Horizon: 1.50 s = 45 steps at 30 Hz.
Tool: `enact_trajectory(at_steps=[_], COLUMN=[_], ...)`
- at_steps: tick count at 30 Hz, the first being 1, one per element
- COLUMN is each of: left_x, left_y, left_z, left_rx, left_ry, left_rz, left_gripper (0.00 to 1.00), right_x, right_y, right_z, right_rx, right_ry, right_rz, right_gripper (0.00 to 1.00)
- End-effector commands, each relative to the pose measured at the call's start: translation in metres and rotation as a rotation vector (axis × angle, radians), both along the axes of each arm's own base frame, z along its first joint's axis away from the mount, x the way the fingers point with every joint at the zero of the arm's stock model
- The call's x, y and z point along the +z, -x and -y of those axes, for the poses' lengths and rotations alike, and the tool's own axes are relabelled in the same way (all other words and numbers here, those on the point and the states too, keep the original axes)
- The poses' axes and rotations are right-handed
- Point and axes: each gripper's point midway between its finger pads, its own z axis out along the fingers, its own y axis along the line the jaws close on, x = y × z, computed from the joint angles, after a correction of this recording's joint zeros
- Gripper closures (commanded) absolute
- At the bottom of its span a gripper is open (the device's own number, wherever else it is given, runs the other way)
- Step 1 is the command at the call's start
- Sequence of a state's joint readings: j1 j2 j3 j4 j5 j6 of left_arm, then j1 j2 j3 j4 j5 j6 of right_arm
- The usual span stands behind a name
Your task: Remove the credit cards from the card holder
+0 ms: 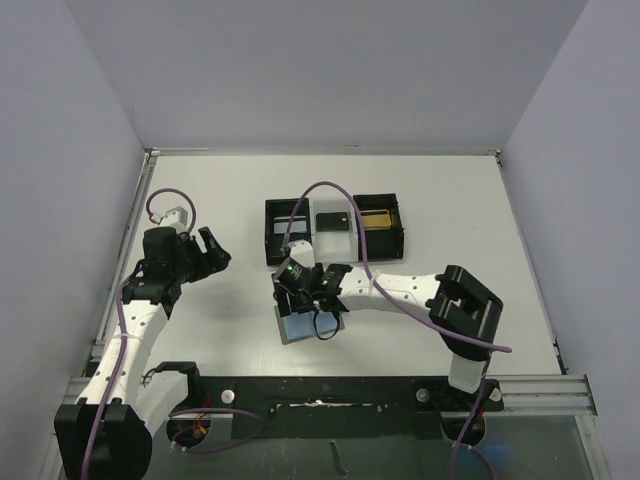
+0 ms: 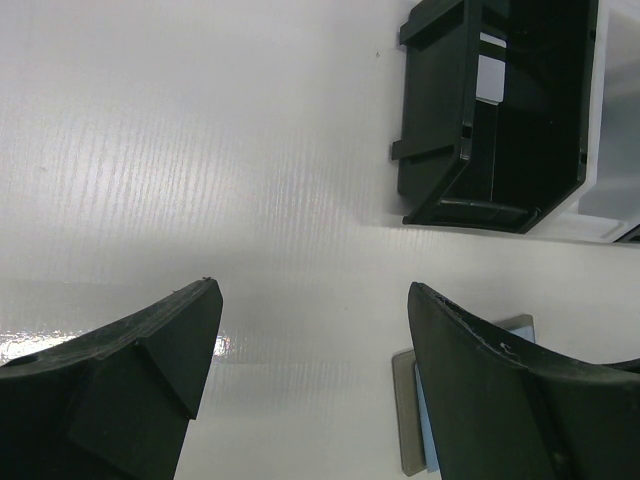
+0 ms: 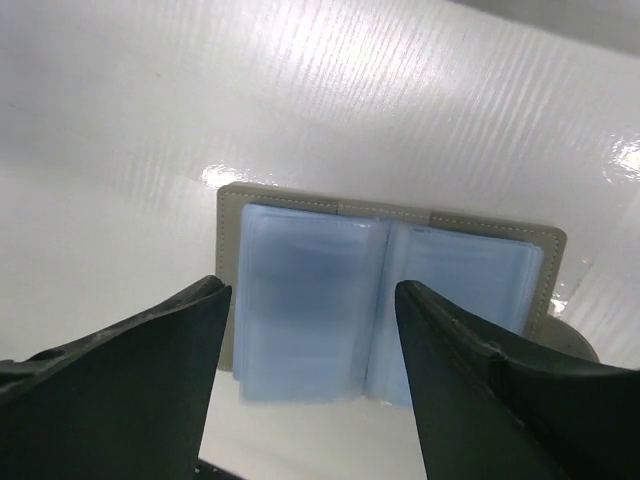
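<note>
Grey card holder (image 3: pixel 385 300) lies open flat on the table (image 1: pixel 450 200), pale blue pockets up; cards inside can't be told from the sleeves. Directly over it the right gripper (image 3: pixel 310 290), jaws spread, gripping nothing, masking the overhead view. At 12 o'clock, a black tray (image 1: pixel 275 240). At 10 o'clock, well apart, the left gripper (image 1: pixel 208 250), jaws released.

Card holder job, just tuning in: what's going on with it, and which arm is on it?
The card holder lies unfolded on the table near the front edge, its two pale blue pocket panels facing up. The right gripper hovers right over it, jaws apart and gripping nothing. The left gripper is off to the left, open and empty. No card lies loose on the table in these views. The black tray sits just behind the holder.
</note>
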<state>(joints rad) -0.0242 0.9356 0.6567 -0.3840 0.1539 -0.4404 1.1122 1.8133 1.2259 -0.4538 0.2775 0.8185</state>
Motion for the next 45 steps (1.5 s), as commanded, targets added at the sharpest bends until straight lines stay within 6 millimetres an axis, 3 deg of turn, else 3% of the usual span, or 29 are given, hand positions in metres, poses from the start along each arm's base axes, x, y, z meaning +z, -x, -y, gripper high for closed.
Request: enact_trajectory(at_steps=[1,4,10,19,29,31,35,38,41,45], left_x=[0.014,0.015,0.014,0.014,0.013,0.012,0.012,0.011,0.010,0.009], left_y=[-0.010,-0.010,-0.010,-0.010,-0.010,-0.010,-0.011,-0.011,-0.011,-0.011], left_z=[0.001,0.001,0.002,0.002,0.002,0.002,0.002,0.002,0.002,0.003], left_rx=[-0.007,-0.010,-0.012,-0.013,-0.015,-0.016,-0.013,-0.016,-0.015,-0.019], left_ry=[0.006,0.007,0.009,0.009,0.008,0.010,0.009,0.010,0.010,0.012], left_rz=[0.056,0.058,0.056,0.055,0.052,0.047,0.048,0.044,0.041,0.037], left_gripper=[0.25,0.25,0.25,0.25,0.25,0.25,0.25,0.25,0.25,0.25], right_x=[0.047,0.046,0.016,-0.018,-0.041,-0.041,-0.034,-0.027,-0.020,0.008], right_y=[-0.011,-0.013,-0.008,-0.003,0.003,0.003,0.002,-0.001,-0.003,-0.009], right_z=[0.005,0.020,0.046,0.056,0.057,0.055,0.050,0.049,0.047,0.039], right_rx=[-0.040,-0.093,-0.161,-0.163,-0.146,-0.136,-0.124,-0.128,-0.128,-0.110], right_ry=[-0.075,-0.046,0.038,0.153,0.194,0.187,0.160,0.145,0.133,0.082], right_rz=[0.084,0.093,0.034,-0.012,-0.059,-0.061,-0.048,-0.033,-0.018,0.028], right_gripper=[0.30,0.25,0.24,0.23,0.21,0.25,0.46,0.56,0.53,0.34])
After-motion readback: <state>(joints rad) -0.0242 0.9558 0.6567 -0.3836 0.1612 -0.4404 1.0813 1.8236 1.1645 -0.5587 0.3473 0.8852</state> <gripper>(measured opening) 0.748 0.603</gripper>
